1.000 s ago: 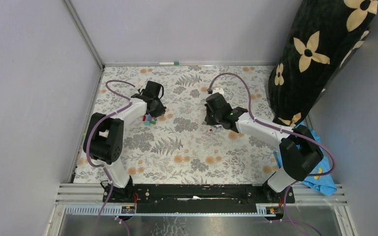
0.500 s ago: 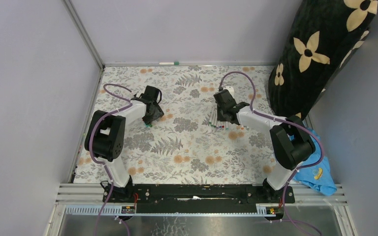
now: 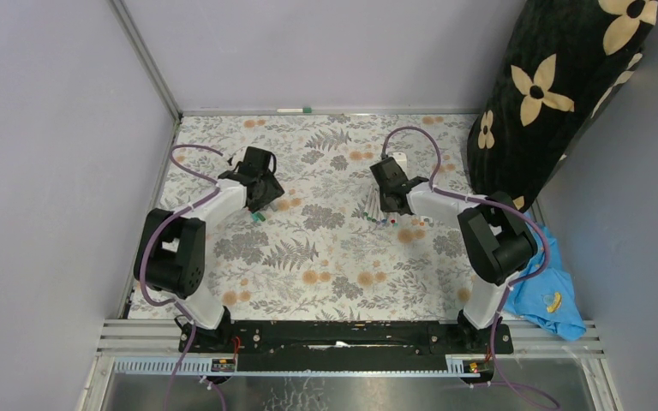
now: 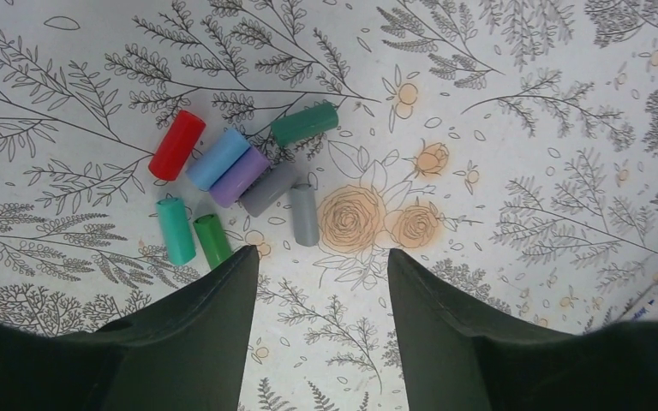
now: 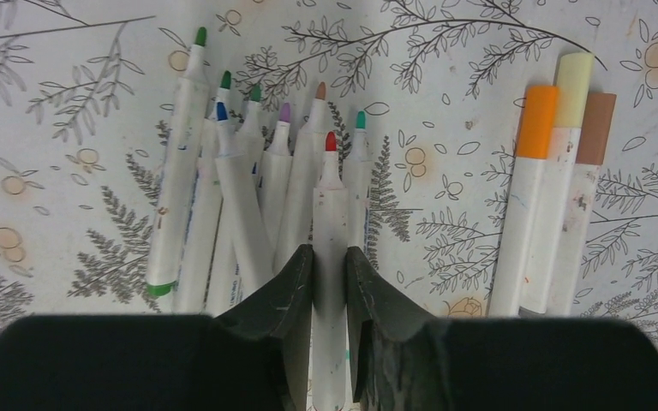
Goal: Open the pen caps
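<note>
In the left wrist view, several loose pen caps lie on the floral cloth: red (image 4: pixel 176 145), light blue (image 4: pixel 218 158), purple (image 4: pixel 240 176), two grey, dark green (image 4: pixel 304 124), teal (image 4: pixel 176 231) and green (image 4: pixel 212 241). My left gripper (image 4: pixel 321 253) is open and empty just near of them; it also shows in the top view (image 3: pixel 257 193). My right gripper (image 5: pixel 330 250) is shut on a white red-tipped pen (image 5: pixel 330 205) among several uncapped pens (image 5: pixel 223 197). Three pens to the right keep their caps: orange (image 5: pixel 537 122), pale yellow (image 5: pixel 574 79) and brown (image 5: pixel 595 128).
A black flowered cushion (image 3: pixel 557 94) stands at the back right. A blue cloth (image 3: pixel 557 295) lies off the table's right edge. A white pen with a green cap (image 3: pixel 294 110) lies along the back wall. Grey walls close the left and back sides.
My right gripper has moved slightly right and down over the group of pens, holding the red-tipped pen. My left gripper has drawn slightly left, off the loose caps.
</note>
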Robot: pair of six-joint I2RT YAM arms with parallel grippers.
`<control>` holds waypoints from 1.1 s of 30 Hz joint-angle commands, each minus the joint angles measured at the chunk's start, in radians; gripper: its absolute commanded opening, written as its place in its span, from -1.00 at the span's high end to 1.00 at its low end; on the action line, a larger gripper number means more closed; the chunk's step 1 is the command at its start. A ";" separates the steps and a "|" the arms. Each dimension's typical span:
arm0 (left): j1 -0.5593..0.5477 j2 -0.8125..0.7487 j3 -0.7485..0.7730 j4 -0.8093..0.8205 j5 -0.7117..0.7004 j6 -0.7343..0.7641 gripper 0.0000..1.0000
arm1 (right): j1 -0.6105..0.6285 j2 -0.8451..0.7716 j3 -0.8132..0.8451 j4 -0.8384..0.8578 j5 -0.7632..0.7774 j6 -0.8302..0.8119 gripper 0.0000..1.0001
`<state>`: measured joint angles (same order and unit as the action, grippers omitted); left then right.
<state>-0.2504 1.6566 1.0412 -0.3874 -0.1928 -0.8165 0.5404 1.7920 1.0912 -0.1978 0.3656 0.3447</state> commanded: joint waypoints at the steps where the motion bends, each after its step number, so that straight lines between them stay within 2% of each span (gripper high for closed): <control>1: 0.003 -0.042 -0.022 0.054 0.016 0.004 -0.28 | -0.010 0.028 0.047 0.021 0.052 -0.002 0.46; 6: 0.003 -0.064 -0.028 0.059 0.023 0.005 -0.33 | -0.011 0.030 0.049 0.030 0.034 -0.002 0.27; 13: 0.002 -0.107 -0.033 0.061 0.043 -0.002 -0.35 | -0.013 -0.068 0.043 0.009 0.076 -0.008 0.22; 19: -0.010 -0.135 -0.035 0.084 0.093 0.006 -0.36 | -0.074 -0.106 0.030 -0.049 0.071 0.008 0.21; 33: -0.027 -0.124 -0.028 0.098 0.160 0.030 -0.49 | -0.190 -0.094 -0.032 -0.053 -0.022 0.008 0.16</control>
<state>-0.2707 1.5391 1.0157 -0.3420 -0.0551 -0.8085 0.3603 1.7107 1.0626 -0.2546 0.3721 0.3481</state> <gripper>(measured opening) 0.743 0.416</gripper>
